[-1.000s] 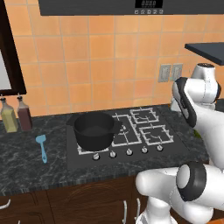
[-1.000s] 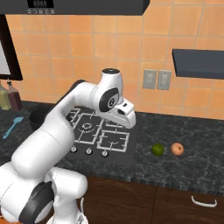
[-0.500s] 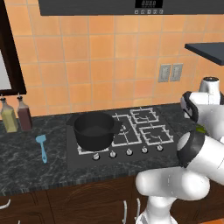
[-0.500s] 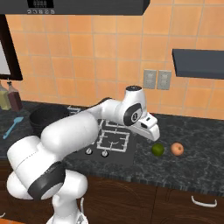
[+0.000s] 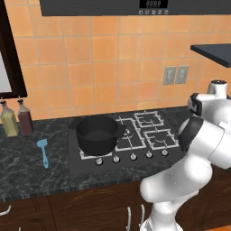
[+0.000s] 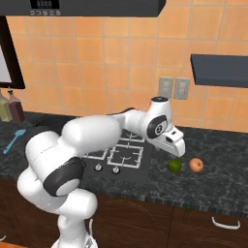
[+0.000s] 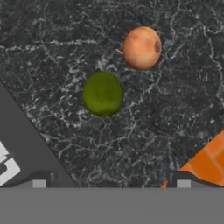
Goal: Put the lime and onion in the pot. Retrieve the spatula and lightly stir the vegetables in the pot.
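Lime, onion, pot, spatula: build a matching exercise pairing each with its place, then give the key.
Things:
1. lime
2. onion
3. pot
4. spatula

Places:
A. on the stove's front left burner
B. on the counter left of the stove
C. on the counter right of the stove, nearer the stove
D. on the counter right of the stove, farther from the stove

Pairs: 1-C, 2-D, 3-A, 4-B

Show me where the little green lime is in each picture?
Left base view: I can't find it there.
Right base view: the lime sits on the dark counter, lower right of middle, just under the hand.
Hand view: the lime is near the middle, a bit left.
Shared landmark: the onion lies right beside it, not touching.
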Motion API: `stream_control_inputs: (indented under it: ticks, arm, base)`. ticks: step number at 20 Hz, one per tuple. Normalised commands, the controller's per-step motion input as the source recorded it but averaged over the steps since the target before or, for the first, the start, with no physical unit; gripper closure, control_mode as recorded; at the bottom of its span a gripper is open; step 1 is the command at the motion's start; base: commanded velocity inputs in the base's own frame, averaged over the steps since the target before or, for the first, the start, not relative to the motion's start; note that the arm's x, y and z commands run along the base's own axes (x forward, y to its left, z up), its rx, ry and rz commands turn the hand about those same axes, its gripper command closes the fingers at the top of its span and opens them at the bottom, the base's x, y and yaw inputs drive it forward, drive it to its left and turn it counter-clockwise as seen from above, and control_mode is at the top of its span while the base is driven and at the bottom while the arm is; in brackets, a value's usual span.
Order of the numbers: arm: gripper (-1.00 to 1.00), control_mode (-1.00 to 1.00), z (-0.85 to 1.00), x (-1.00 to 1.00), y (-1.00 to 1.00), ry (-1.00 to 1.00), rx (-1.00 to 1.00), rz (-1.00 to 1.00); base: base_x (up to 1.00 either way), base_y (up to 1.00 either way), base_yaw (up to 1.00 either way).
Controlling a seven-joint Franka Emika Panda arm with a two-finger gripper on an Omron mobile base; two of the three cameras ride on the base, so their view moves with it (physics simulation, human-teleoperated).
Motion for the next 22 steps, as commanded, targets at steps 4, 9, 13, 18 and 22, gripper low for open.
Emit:
stream_control_inputs:
  ticks: [4,9,13,18,22]
  arm:
    - [-1.00,-1.00,-0.38,0.49,-0.13,0.01,0.05,-0.01]
    - [-1.00,-1.00,-0.20,0.24,-0.39,0.02,0.05,0.00]
    - [-1.00,-1.00,-0.24,0.23,-0.18,0.01,0.00,-0.01]
    - [-1.00,-1.00,-0.25,0.18,-0.11,0.00,0.01,-0.01]
    - [-1.00,-1.00,-0.29,0.01,-0.02,0.00,0.00,0.00]
  base:
    - [0.00,0.00,0.00]
    - [0.00,0.00,0.00]
    - [0.00,0.00,0.00]
    - [0.00,0.00,0.00]
    - [0.00,0.00,0.00]
